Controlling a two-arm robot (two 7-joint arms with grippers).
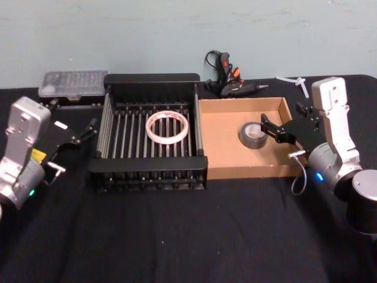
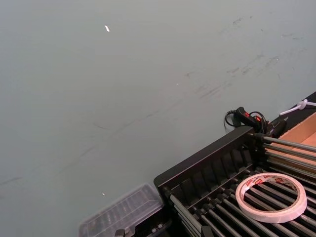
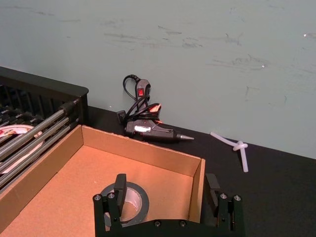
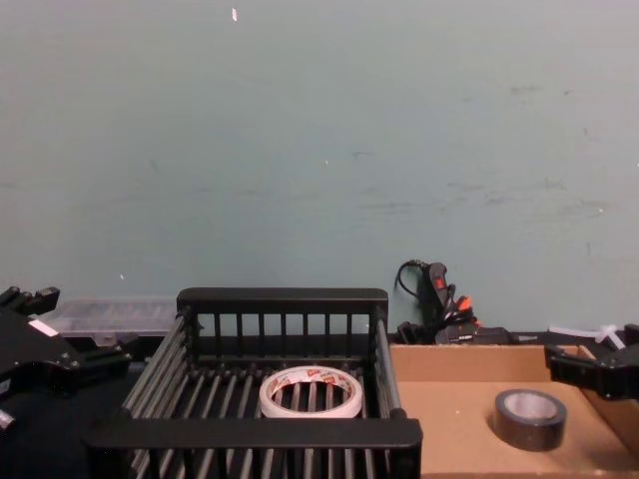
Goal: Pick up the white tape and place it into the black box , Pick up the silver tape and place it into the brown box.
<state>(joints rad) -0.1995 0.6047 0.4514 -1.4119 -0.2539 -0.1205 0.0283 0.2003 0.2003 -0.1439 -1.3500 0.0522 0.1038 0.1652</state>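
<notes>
**Q:** Grippers first: how do they stand, and does either hold anything?

**A:** The right gripper (image 1: 270,127) hangs over the right end of the brown box (image 1: 224,127), its two black fingers spread wide with nothing between them. In the right wrist view one finger (image 3: 120,186) stands over the silver tape (image 3: 127,201) and the other rises near the box's right wall; whether either touches the roll cannot be told. The left gripper (image 1: 82,135) sits over the black tabletop (image 1: 177,236) just left of the black box (image 1: 150,78), fingers parted and empty.

**Q:** Where are the two tapes?

**A:** The silver tape lies flat on the cardboard floor toward the right side of the brown box, hole facing up. The white tape (image 1: 168,127) lies flat on the barred bottom of the black box, roughly at its middle, red print visible inside its core.

**Q:** How do the boxes sit?

**A:** Side by side and touching, the black box on the left and the brown box on the right.

**Q:** What else is nearby?

**A:** A black glue gun (image 1: 230,82) with a coiled cord lies behind the boxes by the wall. White glue sticks (image 1: 294,82) lie to its right. A clear plastic case (image 1: 73,84) sits behind the black box's left corner.
</notes>
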